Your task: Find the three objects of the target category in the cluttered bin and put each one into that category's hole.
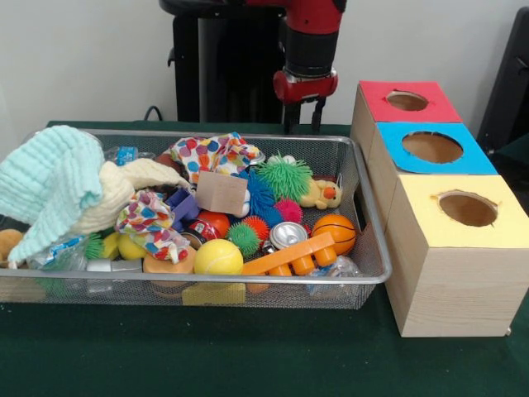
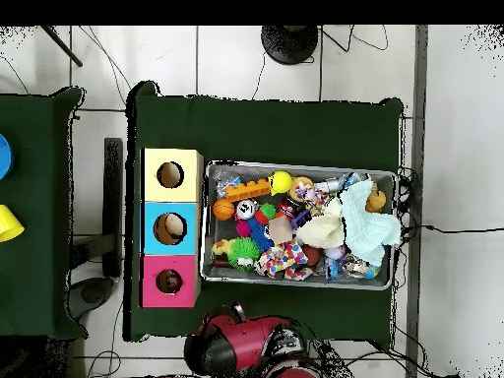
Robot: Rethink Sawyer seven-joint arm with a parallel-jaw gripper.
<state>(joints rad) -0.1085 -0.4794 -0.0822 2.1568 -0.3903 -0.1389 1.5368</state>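
My black two-fingered claw [image 1: 304, 116]: fully open, empty, hanging behind the wire mesh bin [image 1: 374, 248]. Bin contents: yellow tennis ball [image 1: 218, 257], small orange basketball [image 1: 335, 232], mixed clutter. Beside bin: wooden box with red, blue, yellow holed tops [image 1: 450, 281].

The wire bin [image 1: 364, 207] is packed pretty much edge to edge, so there's hardly a clean way down. On the left of the front view a mint cloth [image 1: 50, 186] and a cream cloth [image 1: 124, 186] pile up higher than the rim and cover everything under them. The middle is a jumble of spiky balls [image 1: 285, 175], a patterned cloth [image 1: 216, 153] and a wooden block [image 1: 221, 193]. The lower right is flatter: a basketball [image 1: 335, 231], a can [image 1: 288, 235], an orange brick [image 1: 289, 255]. To the right of the bin the three boxes [image 1: 446, 273] have their top holes clear. Bare green table [image 1: 248, 356] fills the bottom of the frame.
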